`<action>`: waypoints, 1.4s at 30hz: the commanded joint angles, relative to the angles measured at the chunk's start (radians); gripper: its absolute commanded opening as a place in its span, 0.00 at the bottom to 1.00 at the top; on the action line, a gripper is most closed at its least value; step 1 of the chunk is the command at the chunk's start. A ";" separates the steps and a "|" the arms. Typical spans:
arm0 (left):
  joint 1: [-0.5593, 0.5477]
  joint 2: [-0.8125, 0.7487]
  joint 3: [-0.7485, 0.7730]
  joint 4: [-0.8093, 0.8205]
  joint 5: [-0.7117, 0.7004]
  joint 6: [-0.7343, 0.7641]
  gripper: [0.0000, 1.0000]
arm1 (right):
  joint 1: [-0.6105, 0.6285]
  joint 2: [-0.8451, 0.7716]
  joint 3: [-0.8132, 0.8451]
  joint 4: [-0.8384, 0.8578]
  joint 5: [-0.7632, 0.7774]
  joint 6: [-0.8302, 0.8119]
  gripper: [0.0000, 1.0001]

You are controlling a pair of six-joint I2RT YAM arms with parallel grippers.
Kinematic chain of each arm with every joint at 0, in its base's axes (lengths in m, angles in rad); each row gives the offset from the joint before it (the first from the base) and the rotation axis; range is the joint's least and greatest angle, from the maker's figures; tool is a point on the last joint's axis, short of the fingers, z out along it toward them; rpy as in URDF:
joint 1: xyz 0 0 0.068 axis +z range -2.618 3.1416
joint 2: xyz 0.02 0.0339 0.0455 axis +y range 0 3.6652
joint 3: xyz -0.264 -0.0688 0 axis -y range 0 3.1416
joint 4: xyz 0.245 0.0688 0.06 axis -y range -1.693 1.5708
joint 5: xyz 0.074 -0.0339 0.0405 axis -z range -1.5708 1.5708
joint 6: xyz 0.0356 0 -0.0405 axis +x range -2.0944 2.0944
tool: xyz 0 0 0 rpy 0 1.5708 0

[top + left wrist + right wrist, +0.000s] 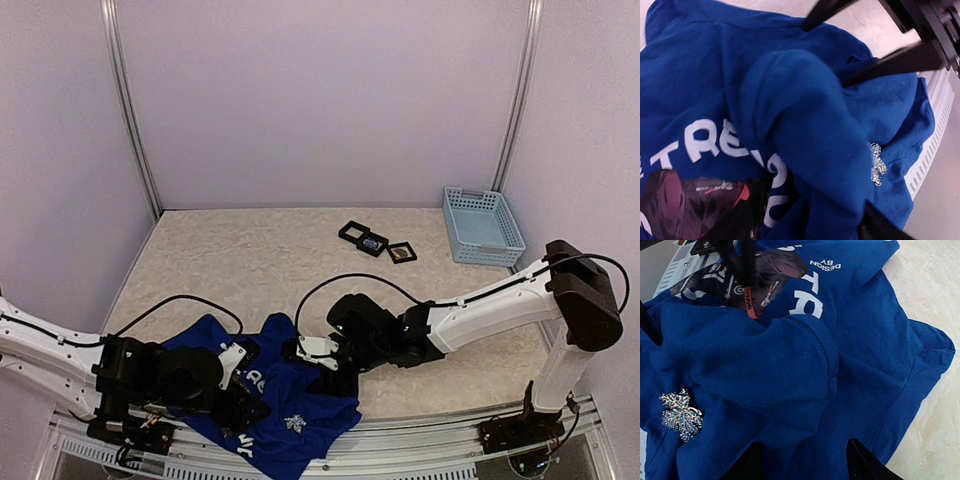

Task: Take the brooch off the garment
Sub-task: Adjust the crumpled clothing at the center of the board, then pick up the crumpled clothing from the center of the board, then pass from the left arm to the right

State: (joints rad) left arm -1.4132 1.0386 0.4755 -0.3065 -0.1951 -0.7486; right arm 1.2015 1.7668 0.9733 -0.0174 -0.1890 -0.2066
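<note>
Right wrist view: the right tool (805, 442) has its fingers spread either side of a raised fold of the blue T-shirt (880, 340); whether it pinches the cloth, I cannot tell. The same goes for the left tool (812, 205), fingers apart around a hump. A sparkly leaf-shaped brooch (681, 415) sits on the shirt near that fold. The shirt lies crumpled at the near edge of the table (935, 290).

The garment (865, 340) bears white lettering, "TRE" partly hidden, and small "DESIGN BY".
</note>
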 commanded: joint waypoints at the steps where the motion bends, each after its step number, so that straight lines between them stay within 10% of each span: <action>1: 0.041 0.052 0.010 0.144 0.135 0.064 0.44 | 0.010 -0.046 -0.017 0.027 0.134 0.017 0.58; 6: 0.070 0.150 0.096 0.190 0.171 0.137 0.00 | 0.009 -0.119 -0.073 0.105 0.281 0.044 0.58; 13: 0.152 0.063 0.169 0.218 0.171 0.397 0.00 | 0.009 -0.316 -0.209 0.260 0.444 0.085 0.60; 24: 0.498 -0.350 -0.144 0.463 0.670 0.507 0.00 | 0.009 -0.519 -0.358 0.409 0.306 0.043 0.64; 42: 0.545 -0.328 -0.183 0.496 0.717 0.511 0.00 | 0.084 -0.138 -0.112 0.300 0.215 0.167 0.50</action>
State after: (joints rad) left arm -0.8757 0.6926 0.2733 0.1577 0.5125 -0.2569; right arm 1.2694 1.6032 0.8307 0.2993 0.0151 -0.0921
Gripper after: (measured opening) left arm 0.015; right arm 0.512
